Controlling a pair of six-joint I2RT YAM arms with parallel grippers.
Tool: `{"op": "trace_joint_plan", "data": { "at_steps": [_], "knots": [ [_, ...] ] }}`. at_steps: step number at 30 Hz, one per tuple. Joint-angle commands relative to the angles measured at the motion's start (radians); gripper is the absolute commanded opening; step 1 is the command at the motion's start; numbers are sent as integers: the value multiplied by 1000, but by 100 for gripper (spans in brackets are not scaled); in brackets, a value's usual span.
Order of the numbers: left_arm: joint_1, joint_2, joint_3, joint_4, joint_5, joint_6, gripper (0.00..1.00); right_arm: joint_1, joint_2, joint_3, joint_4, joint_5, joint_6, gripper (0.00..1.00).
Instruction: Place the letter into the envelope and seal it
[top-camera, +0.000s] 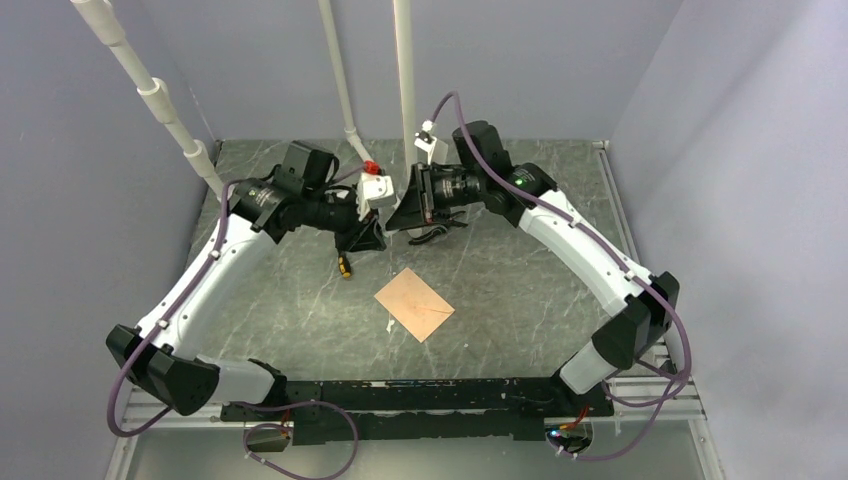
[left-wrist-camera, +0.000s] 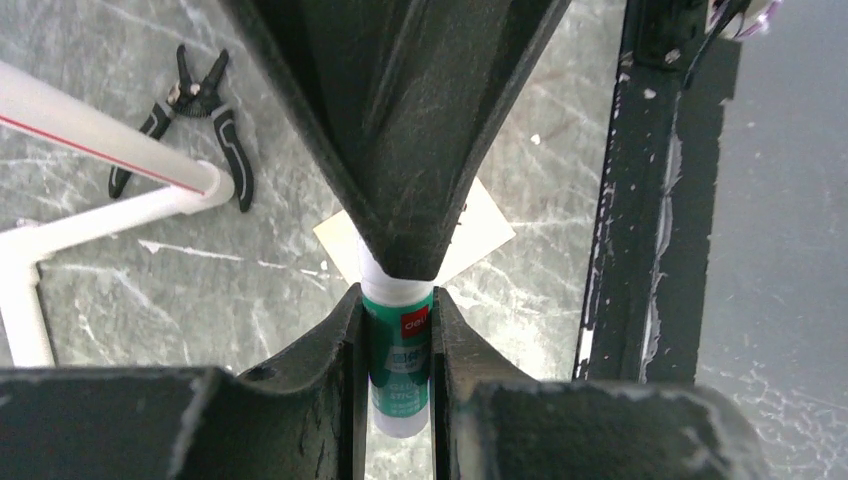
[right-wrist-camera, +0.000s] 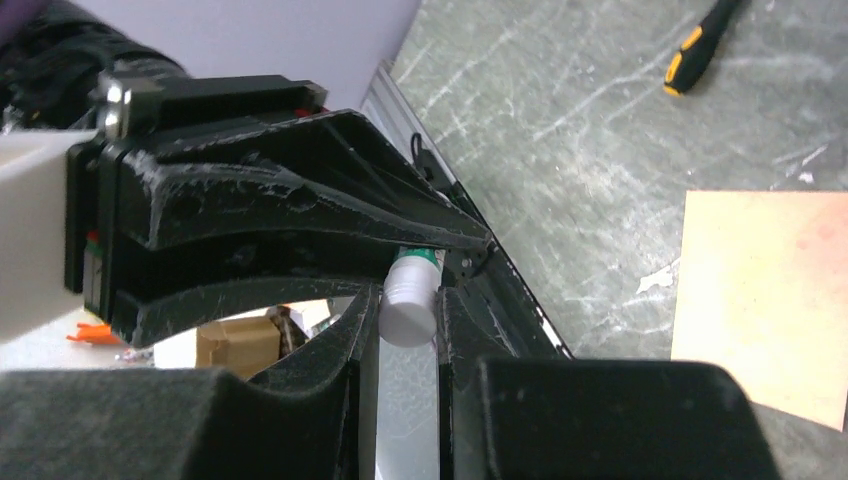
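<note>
Nearest to me, the black rail carries both arm bases along the table's near edge. Beyond it the envelope lies flat on the marbled top, turned at an angle, apart from both arms. It shows as 1 peach-tan rectangle. I cannot tell how its flap lies, and I cannot make out the letter as a separate sheet. A small white scrap sits just beside its near-left corner.

Further in, a yellow-and-black screwdriver rests on the table under my left arm.

Above that, my 2 grippers meet nose to nose in the air. My left gripper is closed narrow on the green body of a glue stick, with both fingers pressed against its sides. My right gripper is closed just as narrow around the stick's white cap, 1 finger on each side. In the left wrist view the cap end runs straight into the dark tip of the right gripper.

Further back, under my right gripper, black-handled pliers lie on the table near white pipes that rise at the back.
</note>
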Motion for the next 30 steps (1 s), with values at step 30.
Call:
{"op": "trace_joint_plan", "data": {
  "at_steps": [30],
  "knots": [
    [-129, -35, 18, 676, 104, 188, 2, 152, 145, -187, 63, -14, 278, 0]
  ]
}}
